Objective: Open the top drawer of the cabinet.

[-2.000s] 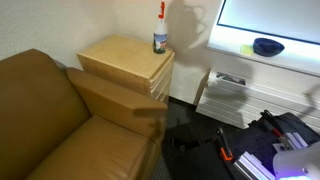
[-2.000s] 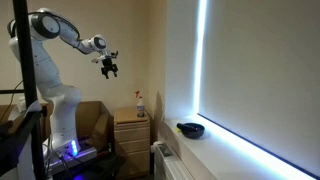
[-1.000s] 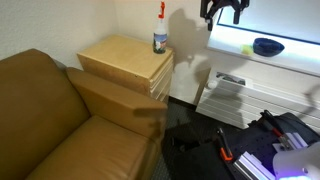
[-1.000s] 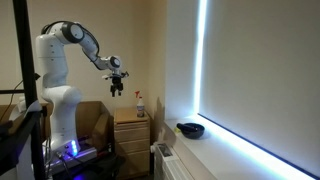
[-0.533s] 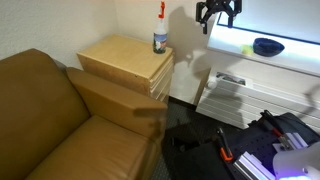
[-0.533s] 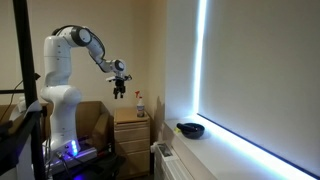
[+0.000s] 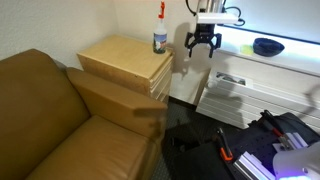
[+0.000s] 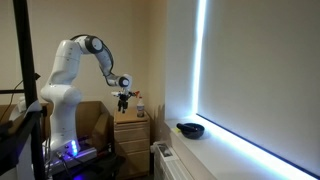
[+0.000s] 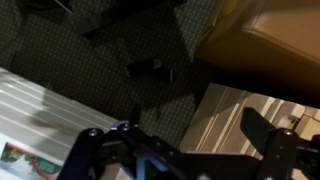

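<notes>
The cabinet (image 7: 122, 55) is a light tan wooden nightstand beside the sofa; it also shows in the other exterior view (image 8: 131, 138). Its top drawer (image 7: 163, 68) is the uppermost thin tan front and looks closed in both exterior views (image 8: 131, 125). My gripper (image 7: 200, 42) hangs open and empty in the air, to the side of the cabinet's drawer face and a little above the top, touching nothing (image 8: 124, 100). In the wrist view the gripper (image 9: 180, 140) has its fingers (image 9: 265, 128) wide apart over the striped tan cabinet (image 9: 235, 120).
A spray bottle (image 7: 160, 30) stands on the cabinet's back corner. A brown sofa (image 7: 60, 120) adjoins the cabinet. A white radiator stands nearby, a dark blue bowl (image 7: 267, 46) on the sill. Clamps are fastened to my black base plate.
My gripper has come down and moved toward the cabinet, from high near the window to just beside the spray bottle. It stays open. The drawers have not moved.
</notes>
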### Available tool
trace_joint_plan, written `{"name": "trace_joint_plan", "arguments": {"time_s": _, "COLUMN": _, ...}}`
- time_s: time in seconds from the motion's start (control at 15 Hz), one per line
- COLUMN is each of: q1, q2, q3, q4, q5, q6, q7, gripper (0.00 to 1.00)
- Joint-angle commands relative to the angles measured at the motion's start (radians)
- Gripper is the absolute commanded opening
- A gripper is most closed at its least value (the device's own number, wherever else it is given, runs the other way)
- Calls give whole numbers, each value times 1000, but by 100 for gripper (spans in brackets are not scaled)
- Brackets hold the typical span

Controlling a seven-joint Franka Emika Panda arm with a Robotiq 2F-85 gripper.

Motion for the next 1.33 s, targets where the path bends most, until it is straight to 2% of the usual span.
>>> {"name": "trace_joint_plan", "arguments": {"time_s": 0.0, "q1": 12, "q2": 195, "q3": 5, "q4": -1, "q5": 126, "q6": 212, "q7": -66, "gripper": 100}}
{"name": "trace_joint_plan", "arguments": {"time_s": 0.2, "q1": 34, "q2": 328, "q3": 7, "q4": 43, "q5": 151, "q6": 255, "q7": -56, "gripper": 100}}
{"name": "trace_joint_plan", "arguments": {"time_s": 0.27, "q1": 42, "q2": 261, "q3": -14, "q4": 3, "q5": 127, "q6": 238, "q7": -51, "gripper": 100}}
{"name": "trace_joint_plan", "arguments": {"time_s": 0.47, "q1": 51, "q2": 299, "q3": -17, "q4": 16, "q5": 129, "q6": 246, "q7": -50, "gripper": 100}}
{"name": "trace_joint_plan", "arguments": {"time_s": 0.53, "q1": 65, "q2": 303, "q3": -27, "q4": 13, "q5": 123, "q6": 321, "q7": -32, "gripper": 100}}
{"name": "trace_joint_plan", "arguments": {"time_s": 0.87, "q1": 4, "q2": 388, "q3": 110, "q4": 30, "q5": 312, "q6": 715, "q7": -122, "gripper": 100}}
{"name": "trace_joint_plan", "arguments": {"time_s": 1.0, "q1": 11, "q2": 448, "q3": 135, "q4": 40, "q5": 323, "q6": 856, "q7": -128, "gripper": 100}}
{"name": "trace_joint_plan", "arguments": {"time_s": 1.07, "q1": 5, "q2": 472, "q3": 150, "q4": 41, "q5": 318, "q6": 898, "q7": -125, "gripper": 100}}
{"name": "trace_joint_plan", "arguments": {"time_s": 1.13, "q1": 36, "q2": 409, "q3": 111, "q4": 19, "q5": 294, "q6": 818, "q7": -89, "gripper": 100}}
{"name": "trace_joint_plan", "arguments": {"time_s": 1.27, "q1": 35, "q2": 454, "q3": 126, "q4": 23, "q5": 292, "q6": 881, "q7": -87, "gripper": 100}}
